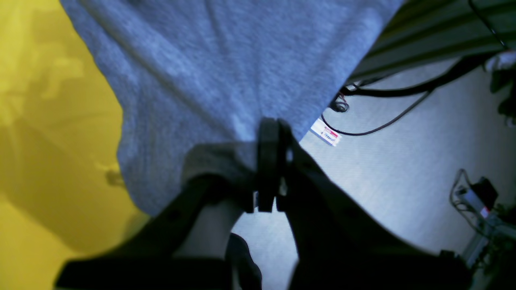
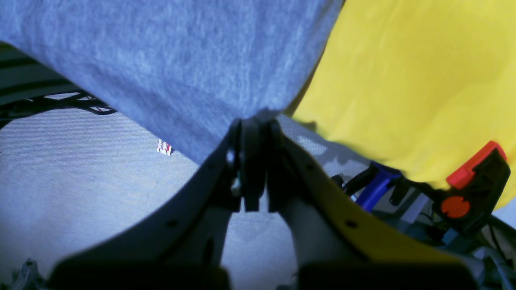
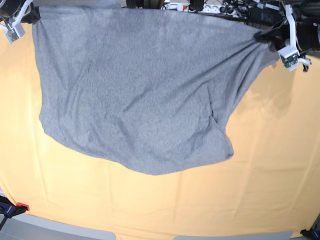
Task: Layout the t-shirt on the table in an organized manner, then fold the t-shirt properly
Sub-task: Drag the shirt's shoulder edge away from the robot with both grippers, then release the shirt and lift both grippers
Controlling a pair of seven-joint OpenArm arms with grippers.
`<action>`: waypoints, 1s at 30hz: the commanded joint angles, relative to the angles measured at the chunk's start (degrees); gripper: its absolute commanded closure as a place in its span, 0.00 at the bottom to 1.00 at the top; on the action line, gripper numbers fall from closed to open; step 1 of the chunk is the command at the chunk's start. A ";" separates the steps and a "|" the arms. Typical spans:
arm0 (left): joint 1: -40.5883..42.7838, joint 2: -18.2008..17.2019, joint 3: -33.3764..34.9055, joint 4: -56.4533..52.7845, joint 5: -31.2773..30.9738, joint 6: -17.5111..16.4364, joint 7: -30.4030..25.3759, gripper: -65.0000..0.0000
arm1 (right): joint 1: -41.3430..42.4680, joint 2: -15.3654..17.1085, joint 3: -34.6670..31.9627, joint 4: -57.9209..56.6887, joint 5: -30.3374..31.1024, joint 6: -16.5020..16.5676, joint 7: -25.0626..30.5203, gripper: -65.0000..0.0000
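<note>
The right gripper point(image 2: 252, 121) is pinching one corner of the t-shirt point(image 3: 135, 95), jaws closed on the fabric. The grey cloth is hanging stretched between both grippers, draping onto the desk point(image 3: 270, 165) beneath. The left gripper point(image 1: 274, 129) is clamping the opposite corner.

I see the t-shirt point(image 3: 135, 95) spread on the table point(image 3: 270, 190), reaching its far edge, both far corners pinched.

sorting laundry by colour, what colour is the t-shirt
Plain heather grey t-shirt, no print showing on this side; clearest in the base view.
</note>
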 commanded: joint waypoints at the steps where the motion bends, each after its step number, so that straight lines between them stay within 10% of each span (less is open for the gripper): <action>1: 0.76 -0.83 -0.52 0.59 -0.91 -0.30 -0.51 1.00 | -0.68 0.66 0.70 0.70 -0.04 0.30 -0.20 1.00; 6: 1.64 -0.85 -0.52 0.59 -0.91 -0.30 -0.51 0.96 | -0.61 0.68 0.70 0.70 -0.04 0.30 0.90 0.93; 10: 1.64 -0.85 -0.52 0.59 -0.91 -0.30 -0.51 0.38 | -0.59 0.68 0.70 0.70 -0.07 0.30 1.29 0.43; 12: 1.62 -1.01 -0.55 0.59 -0.91 -0.30 -0.51 0.24 | -0.46 0.70 0.70 0.72 -0.07 0.30 1.27 0.39; 22: -7.58 -0.87 -1.49 0.59 -0.91 0.61 -0.51 0.24 | -0.33 4.55 3.85 2.67 -0.07 -1.42 7.45 0.39; 30: -21.05 5.66 -2.45 -3.80 20.06 8.92 -14.69 0.24 | 2.60 4.48 4.87 2.67 -0.09 -2.84 13.92 0.40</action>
